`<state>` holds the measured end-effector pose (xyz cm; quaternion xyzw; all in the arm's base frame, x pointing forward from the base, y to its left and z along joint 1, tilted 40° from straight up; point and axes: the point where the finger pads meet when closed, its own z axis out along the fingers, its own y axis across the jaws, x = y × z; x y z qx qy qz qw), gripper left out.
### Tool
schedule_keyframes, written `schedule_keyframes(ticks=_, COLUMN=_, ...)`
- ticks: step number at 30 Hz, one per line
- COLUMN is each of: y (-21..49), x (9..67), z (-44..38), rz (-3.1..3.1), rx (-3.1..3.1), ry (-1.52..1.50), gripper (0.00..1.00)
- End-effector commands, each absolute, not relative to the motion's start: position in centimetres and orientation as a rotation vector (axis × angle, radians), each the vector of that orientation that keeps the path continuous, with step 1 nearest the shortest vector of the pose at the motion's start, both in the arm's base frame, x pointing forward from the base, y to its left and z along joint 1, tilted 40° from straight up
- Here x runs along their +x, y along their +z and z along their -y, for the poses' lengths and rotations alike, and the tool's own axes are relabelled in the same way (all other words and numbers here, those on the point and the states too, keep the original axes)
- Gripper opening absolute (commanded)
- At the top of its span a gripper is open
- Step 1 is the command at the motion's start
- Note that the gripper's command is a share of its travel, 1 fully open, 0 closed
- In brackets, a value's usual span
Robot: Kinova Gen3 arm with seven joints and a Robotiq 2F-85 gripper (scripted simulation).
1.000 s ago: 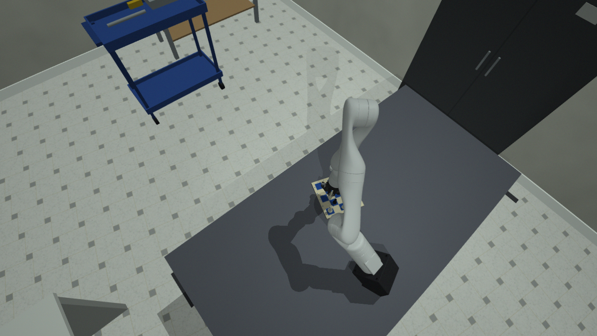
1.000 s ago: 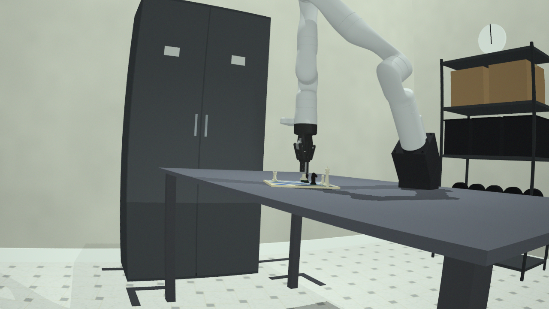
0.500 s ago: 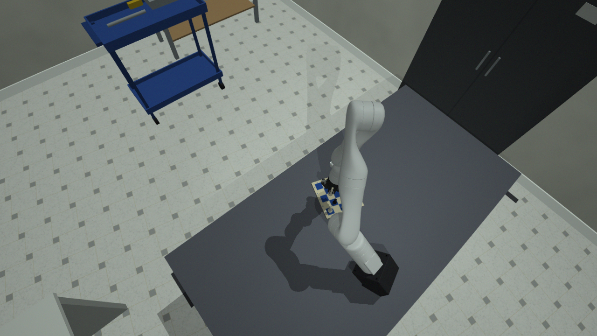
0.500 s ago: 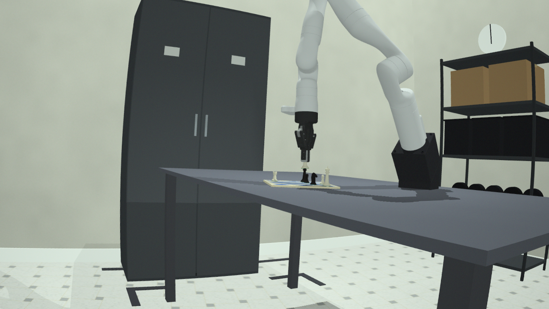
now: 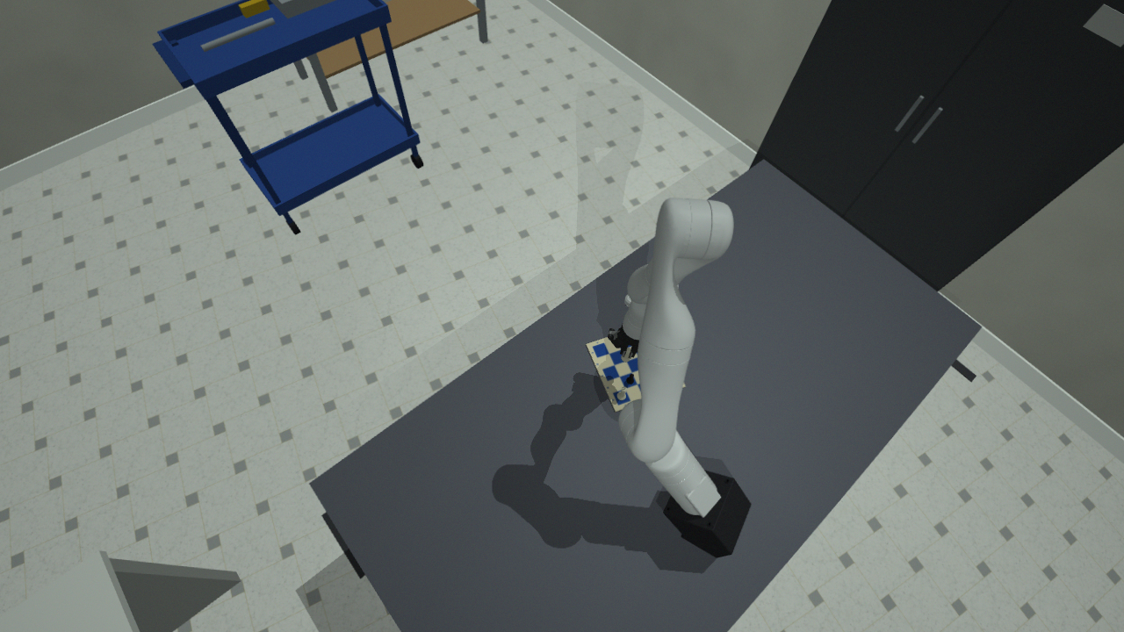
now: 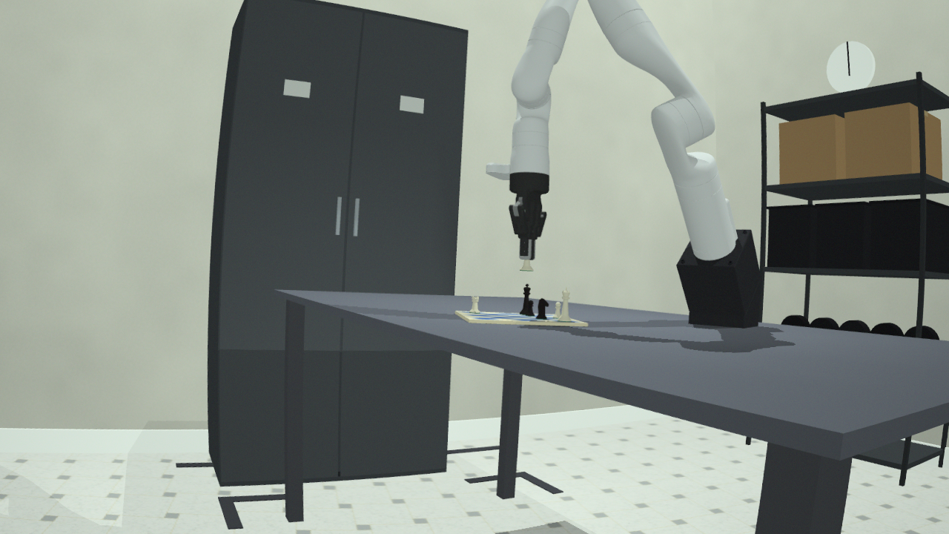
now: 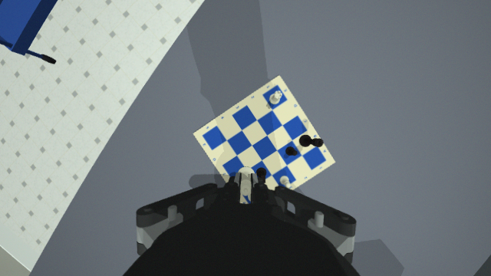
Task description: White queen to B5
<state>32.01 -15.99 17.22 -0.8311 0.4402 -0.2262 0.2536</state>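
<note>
Though half-hidden, white queen (image 7: 244,186) in pincer (image 7: 245,188).

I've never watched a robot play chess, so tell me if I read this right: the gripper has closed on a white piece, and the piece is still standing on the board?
Not quite. The gripper has closed on a white piece, but that piece hangs in the air, well above the board and the other pieces. The exterior view shows the gap plainly.
</note>
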Motion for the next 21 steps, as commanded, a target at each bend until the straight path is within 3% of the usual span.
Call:
schedule_keyframes(ticks=1, y=17.60, x=31.49, z=16.85, rz=-1.222, rx=-2.251, ry=-0.628, gripper=0.00)
schedule_keyframes(ticks=21, y=17.70, x=30.94, z=15.91, rz=-1.080, rx=-2.349, ry=-0.676, gripper=0.00)
